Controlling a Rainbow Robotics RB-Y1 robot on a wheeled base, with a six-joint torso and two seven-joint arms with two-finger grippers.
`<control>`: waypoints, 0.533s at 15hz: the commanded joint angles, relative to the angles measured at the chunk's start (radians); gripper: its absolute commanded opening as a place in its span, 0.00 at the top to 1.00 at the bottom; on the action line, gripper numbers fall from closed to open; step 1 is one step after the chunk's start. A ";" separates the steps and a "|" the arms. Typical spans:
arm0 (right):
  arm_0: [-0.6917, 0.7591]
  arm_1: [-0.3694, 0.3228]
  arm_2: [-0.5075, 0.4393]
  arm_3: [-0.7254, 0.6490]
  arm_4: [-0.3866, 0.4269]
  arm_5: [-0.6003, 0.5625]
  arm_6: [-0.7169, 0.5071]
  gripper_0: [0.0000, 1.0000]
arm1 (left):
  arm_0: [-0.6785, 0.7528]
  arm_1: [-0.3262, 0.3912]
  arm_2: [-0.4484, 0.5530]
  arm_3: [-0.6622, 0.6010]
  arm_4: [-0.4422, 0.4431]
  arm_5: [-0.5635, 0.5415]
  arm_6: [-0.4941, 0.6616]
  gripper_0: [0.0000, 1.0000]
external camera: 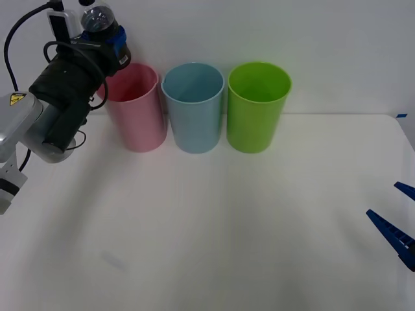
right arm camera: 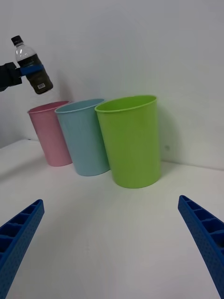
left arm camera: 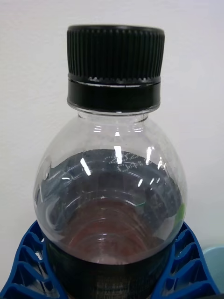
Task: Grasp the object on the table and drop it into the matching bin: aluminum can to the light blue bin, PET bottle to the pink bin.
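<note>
"Where is the PET bottle (external camera: pixel 98 23) just now?"

"Up in the air at about ten o'clock in the front view, over the near-left rim of the pink bin (external camera: pixel 135 110). The left gripper (external camera: pixel 111 46) has its blue fingers (left arm camera: pixel 28 261) closed round the bottle's dark label band, black cap uppermost, the bottle leaning a little."

"And the bins?"

"Three stand in a row at the back of the white counter (external camera: pixel 214 233), against the wall: pink at eleven o'clock, the light blue bin (external camera: pixel 192 107) just beside it at twelve, then a green bin (external camera: pixel 257 107) on the right. The blue and green ones look to be touching; all are upright."

"What does the bottle look like close up?"

"From the left wrist camera, a clear rounded shoulder under a ribbed black screw cap, with ribbed blue fingers pressed against both sides low down."

"The other arm?"

"The right gripper (right arm camera: pixel 112 252) waits low at four o'clock, well apart from the bins, its fingers spread wide with nothing between them."
</note>
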 commanded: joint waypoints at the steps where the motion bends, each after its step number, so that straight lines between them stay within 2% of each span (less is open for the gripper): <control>1: 0.000 0.000 0.000 0.000 0.000 0.000 0.000 0.00 | 0.000 -0.006 0.000 0.001 -0.004 0.000 0.000 0.49; 2: 0.000 0.000 0.000 0.000 0.000 0.000 0.000 0.00 | 0.000 -0.007 0.000 0.001 -0.009 0.000 0.000 0.06; 3: 0.000 0.000 0.000 0.000 0.000 0.000 0.000 0.00 | 0.000 -0.007 0.000 0.001 -0.009 0.000 -0.003 0.00; 8: 0.000 0.000 0.000 0.000 0.000 0.000 0.000 0.00 | 0.001 -0.006 0.000 -0.001 -0.004 -0.008 0.000 0.00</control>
